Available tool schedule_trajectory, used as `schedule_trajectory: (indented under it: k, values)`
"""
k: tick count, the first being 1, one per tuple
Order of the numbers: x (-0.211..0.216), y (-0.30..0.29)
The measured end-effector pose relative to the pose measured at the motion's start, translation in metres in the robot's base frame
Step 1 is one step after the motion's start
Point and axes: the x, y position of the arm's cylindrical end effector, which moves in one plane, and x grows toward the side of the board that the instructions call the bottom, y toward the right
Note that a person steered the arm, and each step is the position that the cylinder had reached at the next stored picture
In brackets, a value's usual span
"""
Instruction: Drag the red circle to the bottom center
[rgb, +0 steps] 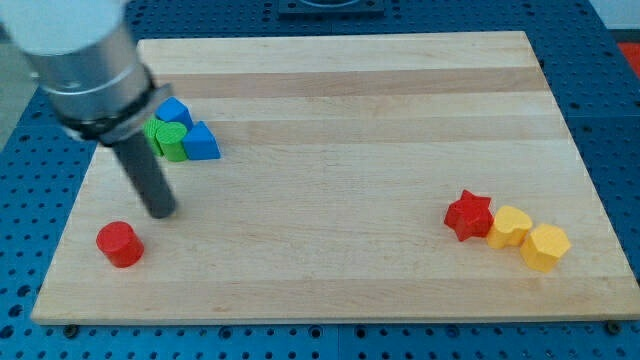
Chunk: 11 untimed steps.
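The red circle is a short red cylinder near the bottom left corner of the wooden board. My tip rests on the board just above and to the right of the red circle, a small gap apart from it. The dark rod rises up and to the left into the grey arm body at the view's top left.
A cluster at the upper left holds a blue block, a green block and a blue triangle. At the lower right sit a red star, a yellow block and a yellow hexagon.
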Motion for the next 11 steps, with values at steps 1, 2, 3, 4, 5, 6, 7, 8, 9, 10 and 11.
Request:
schedule_trajectory:
  k: [1,2,3,4,5,6,7,8,9,10,11]
  values:
    - [0.000,-0.059]
    - [0.026,-0.084]
    - [0.052,-0.084]
    - [0.052,-0.071]
    - [0.050,-0.047]
    - [0.050,-0.013]
    - [0.050,0.019]
    - [0.050,0.054]
    - [0.052,0.089]
    - [0.060,0.125]
    - [0.073,0.154]
